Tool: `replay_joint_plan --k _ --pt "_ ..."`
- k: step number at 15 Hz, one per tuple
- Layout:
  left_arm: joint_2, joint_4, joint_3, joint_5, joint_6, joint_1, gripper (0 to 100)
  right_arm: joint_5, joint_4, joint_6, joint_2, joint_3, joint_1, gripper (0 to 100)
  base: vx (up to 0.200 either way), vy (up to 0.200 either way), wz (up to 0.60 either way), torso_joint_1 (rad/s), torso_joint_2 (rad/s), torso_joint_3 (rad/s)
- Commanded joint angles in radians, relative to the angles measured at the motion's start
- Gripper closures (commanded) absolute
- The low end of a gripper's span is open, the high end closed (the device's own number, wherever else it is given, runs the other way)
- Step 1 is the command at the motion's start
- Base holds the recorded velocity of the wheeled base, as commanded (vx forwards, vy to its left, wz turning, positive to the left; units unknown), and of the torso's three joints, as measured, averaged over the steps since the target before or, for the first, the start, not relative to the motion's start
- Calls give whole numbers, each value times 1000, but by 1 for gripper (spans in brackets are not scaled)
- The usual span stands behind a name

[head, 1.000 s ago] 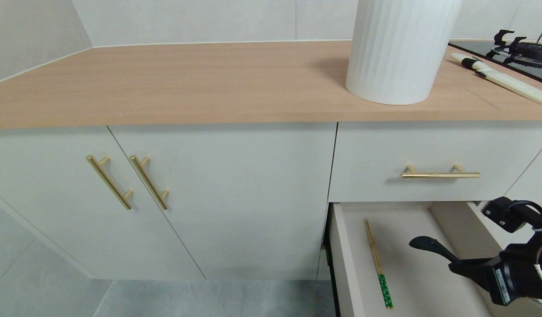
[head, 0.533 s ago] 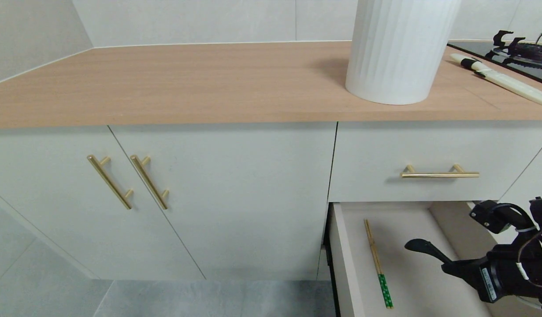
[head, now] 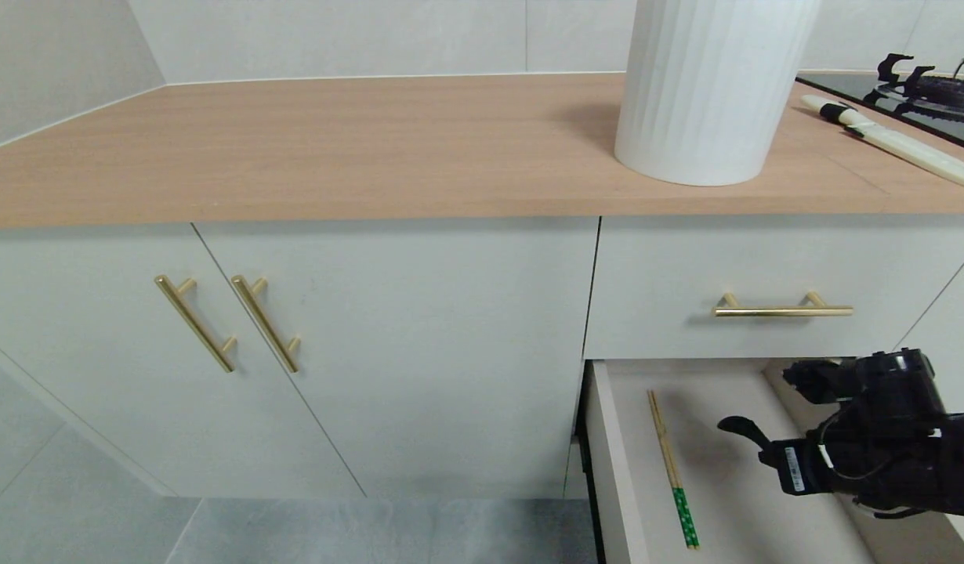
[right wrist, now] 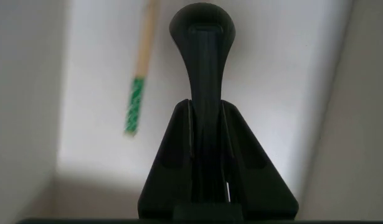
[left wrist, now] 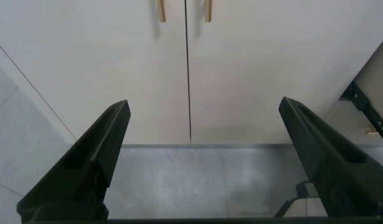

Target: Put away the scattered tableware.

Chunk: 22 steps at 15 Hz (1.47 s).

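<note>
head view first: the lower drawer (head: 612, 462) stands open and a pair of chopsticks (head: 671, 468) lies flat on its floor, near its left wall, green tips toward the robot. the right gripper (head: 739, 429) hangs over the drawer, just beside the chopsticks and not touching them. up on the counter (head: 294, 149) a cream knife (head: 893, 141) lies out between the white ribbed container (head: 705, 94) and the stove (head: 933, 86). that looks like a piece left to stow.

left wrist view: the left gripper (left wrist: 203, 115) is spread wide with nothing between its fingers, low down and facing the cupboard doors (left wrist: 116, 68).

right wrist view: the right gripper (right wrist: 202, 37) has its fingers closed on a black spoon. the chopsticks (right wrist: 140, 81) rest on the drawer floor off to one side of it.

my read: one item is home, the knife waits on the counter, and the drawer has yet to be pushed shut.
</note>
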Motion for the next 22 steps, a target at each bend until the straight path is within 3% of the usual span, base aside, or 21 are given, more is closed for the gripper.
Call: replay_joint_plan --k 1,10,13,14,19,22 --pt "0 0 0 1 0 0 0 -20 -104 39 204 5 1 100 0 0 0 0 0 0" --pt "0 0 0 1 0 0 0 -89 -345 57 335 30 -22 100 0 0 0 0 0 0" --pt "0 0 0 1 0 0 0 -90 -355 80 333 31 -22 100 0 0 0 0 0 0" --pt "0 0 0 1 0 0 0 -90 -355 80 332 30 -22 0 0 0 0 0 0 0" --pt "0 0 0 1 0 0 0 -90 -357 80 279 36 -22 0 0 0 0 0 0 0" --pt "0 0 0 1 0 0 0 -90 -315 74 75 60 -29 0 0 0 0 0 0 0"
